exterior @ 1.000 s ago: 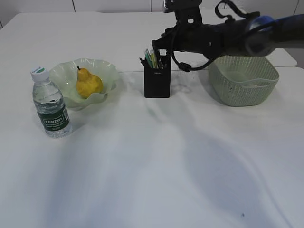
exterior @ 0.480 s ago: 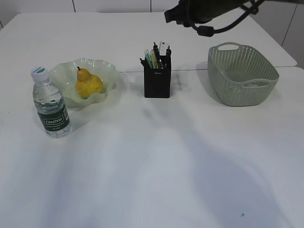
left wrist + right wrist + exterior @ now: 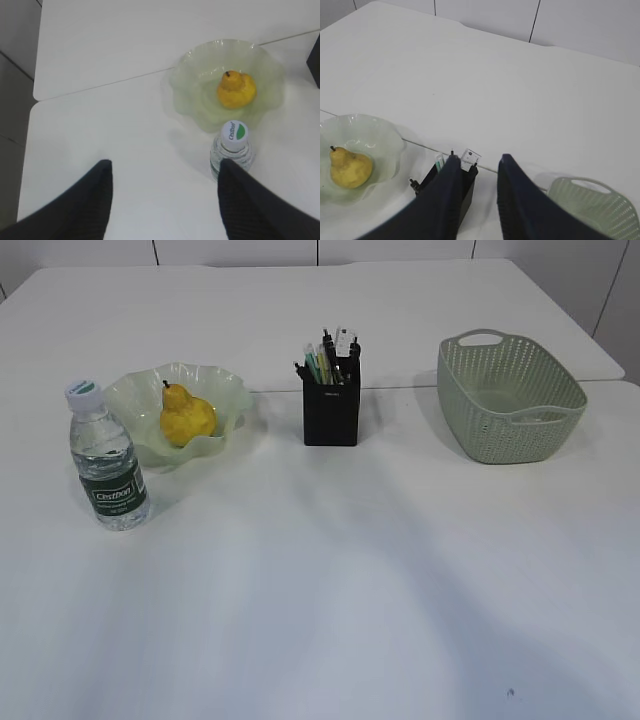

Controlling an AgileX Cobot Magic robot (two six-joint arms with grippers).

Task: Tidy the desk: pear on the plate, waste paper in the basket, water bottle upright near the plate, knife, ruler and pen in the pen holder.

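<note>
White desk (image 3: 330,600) fills the exterior view; no arm shows in that view.

Basket (image 3: 510,395) at right rear, upright, something pale inside near its far wall — possibly the waste paper, too faint to confirm.

Plate (image 3: 225,390) at left rear, the pear (image 3: 186,416) resting in it, stem up.

Water bottle (image 3: 106,458) upright, white cap on, just beside the plate's front-left rim; whether they touch is unclear.

Pen holder (image 3: 331,410) between plate and basket, upright, packed with pens and other long items; a clear flat strip among them (image 3: 469,158) looks like the ruler.

Left end effector (image 3: 162,195) hangs high above the desk, fingers spread wide, nothing between them; bottle cap and plate lie below it.

Right end effector (image 3: 477,195) also high, over the pen holder — fingers parted by a narrow gap, holding nothing.
</note>
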